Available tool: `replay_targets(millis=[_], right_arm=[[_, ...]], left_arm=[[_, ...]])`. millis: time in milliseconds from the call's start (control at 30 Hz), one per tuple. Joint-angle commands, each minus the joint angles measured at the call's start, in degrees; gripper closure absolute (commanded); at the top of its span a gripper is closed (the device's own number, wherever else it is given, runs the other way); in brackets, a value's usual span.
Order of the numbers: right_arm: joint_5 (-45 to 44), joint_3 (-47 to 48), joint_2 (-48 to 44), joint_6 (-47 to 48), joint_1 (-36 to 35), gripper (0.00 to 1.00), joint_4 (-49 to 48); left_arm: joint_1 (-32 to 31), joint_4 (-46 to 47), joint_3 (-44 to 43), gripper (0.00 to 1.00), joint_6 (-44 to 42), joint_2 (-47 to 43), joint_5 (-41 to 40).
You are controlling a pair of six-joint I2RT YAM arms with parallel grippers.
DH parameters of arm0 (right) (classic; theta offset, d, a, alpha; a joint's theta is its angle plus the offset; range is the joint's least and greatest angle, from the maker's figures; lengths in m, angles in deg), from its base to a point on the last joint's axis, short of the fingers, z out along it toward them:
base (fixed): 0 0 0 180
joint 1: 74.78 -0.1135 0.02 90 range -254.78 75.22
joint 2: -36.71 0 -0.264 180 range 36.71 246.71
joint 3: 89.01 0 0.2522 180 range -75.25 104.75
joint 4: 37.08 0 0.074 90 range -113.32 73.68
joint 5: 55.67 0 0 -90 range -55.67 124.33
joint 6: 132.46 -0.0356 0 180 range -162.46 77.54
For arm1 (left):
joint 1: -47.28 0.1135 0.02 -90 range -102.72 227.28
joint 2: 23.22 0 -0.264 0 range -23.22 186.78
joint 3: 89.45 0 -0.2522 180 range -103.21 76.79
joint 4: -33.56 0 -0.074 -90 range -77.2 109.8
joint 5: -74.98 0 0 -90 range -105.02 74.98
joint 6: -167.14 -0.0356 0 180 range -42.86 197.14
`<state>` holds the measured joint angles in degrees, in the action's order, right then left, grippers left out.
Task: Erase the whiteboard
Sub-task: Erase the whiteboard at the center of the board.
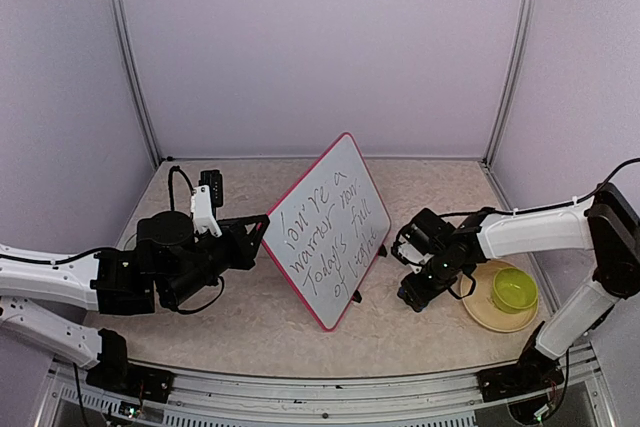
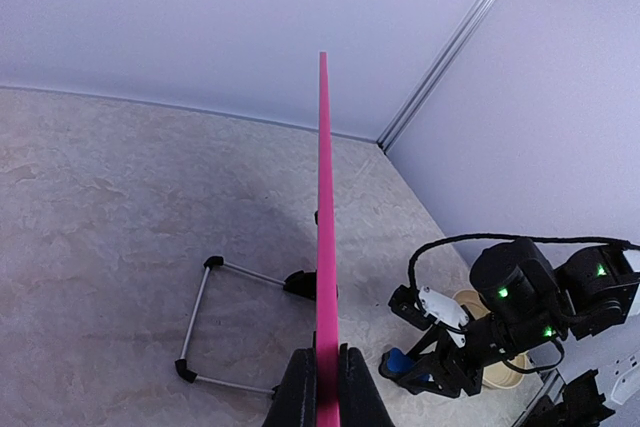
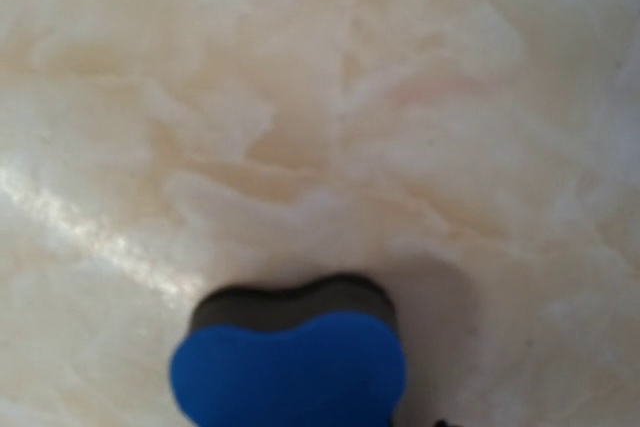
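The whiteboard [image 1: 325, 227] stands tilted on the table, white with a red-pink rim and dark handwriting on its face. My left gripper [image 1: 258, 237] is shut on its left rim; in the left wrist view the pink rim [image 2: 323, 197] runs edge-on between my fingers [image 2: 300, 392]. My right gripper [image 1: 412, 292] is low over the table to the right of the board, apart from it, closing on a blue eraser [image 3: 290, 367] with a dark felt underside. The eraser also shows in the left wrist view [image 2: 398, 361].
A beige plate [image 1: 478, 315] with a lime-green bowl [image 1: 513, 290] sits on the table just right of my right gripper. The board's wire stand [image 2: 200, 317] with black feet rests on the table behind it. Walls enclose the table on three sides.
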<state>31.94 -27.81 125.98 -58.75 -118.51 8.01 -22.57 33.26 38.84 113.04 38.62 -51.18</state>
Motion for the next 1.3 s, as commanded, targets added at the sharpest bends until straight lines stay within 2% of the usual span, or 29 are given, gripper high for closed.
replay_targets(millis=[0,267,733,900,1067,1267], right_arm=[[0.67,-0.55,-0.61,0.39,0.49,0.55,-1.35],[0.73,-0.94,0.29,0.7,0.73,0.6,-2.14],[1.76,-1.3,1.51,1.04,1.27,0.62,-2.95],[1.69,-1.21,1.6,1.01,1.27,0.73,-2.78],[1.37,0.01,-0.28,1.25,1.27,0.94,-1.73],[0.7,3.98,-4.38,1.85,1.19,1.0,0.67]], left_arm=[[-0.29,0.79,-1.4,1.0,-0.92,-0.97,-0.7],[-0.27,0.35,-1.6,1.0,-0.91,-0.94,-0.85],[-0.29,0.16,-1.68,1.0,-0.98,-1.16,-1.28],[-0.25,0.25,-1.38,1.0,-0.94,-1.57,-1.41],[-0.29,0.34,-1.16,1.0,-0.96,-1.85,-1.52],[-0.29,0.42,-1.24,1.0,-1.06,-1.95,-1.5]])
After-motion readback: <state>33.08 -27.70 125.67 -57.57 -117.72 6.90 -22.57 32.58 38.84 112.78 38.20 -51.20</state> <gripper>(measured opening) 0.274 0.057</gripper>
